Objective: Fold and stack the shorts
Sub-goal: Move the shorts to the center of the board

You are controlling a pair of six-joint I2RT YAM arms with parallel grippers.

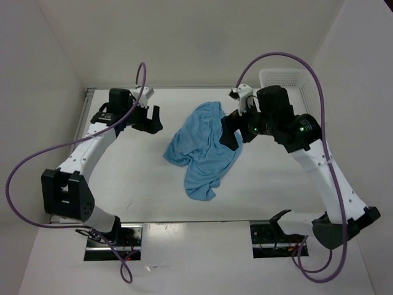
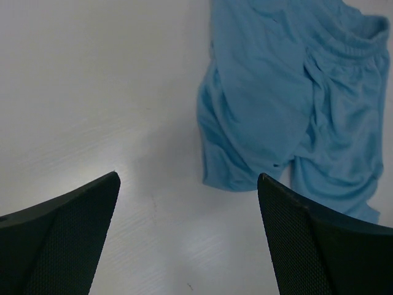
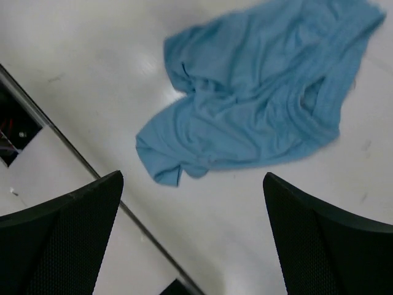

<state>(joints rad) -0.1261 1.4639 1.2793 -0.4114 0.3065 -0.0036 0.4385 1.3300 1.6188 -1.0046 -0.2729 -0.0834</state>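
Observation:
The sky-blue shorts (image 1: pixel 202 150) lie crumpled and unfolded in the middle of the white table. They also show in the left wrist view (image 2: pixel 288 98) and in the right wrist view (image 3: pixel 258 92). My left gripper (image 1: pixel 151 119) is open and empty above the table, left of the shorts. My right gripper (image 1: pixel 229 133) is open and empty, held above the shorts' right edge. In each wrist view both black fingers (image 2: pixel 307 239) (image 3: pixel 319 239) stand wide apart with only bare table between them.
A white mesh basket (image 1: pixel 284 83) stands at the back right corner, behind the right arm. White walls enclose the table on three sides. The table's front edge with a metal strip (image 3: pixel 67 147) shows in the right wrist view.

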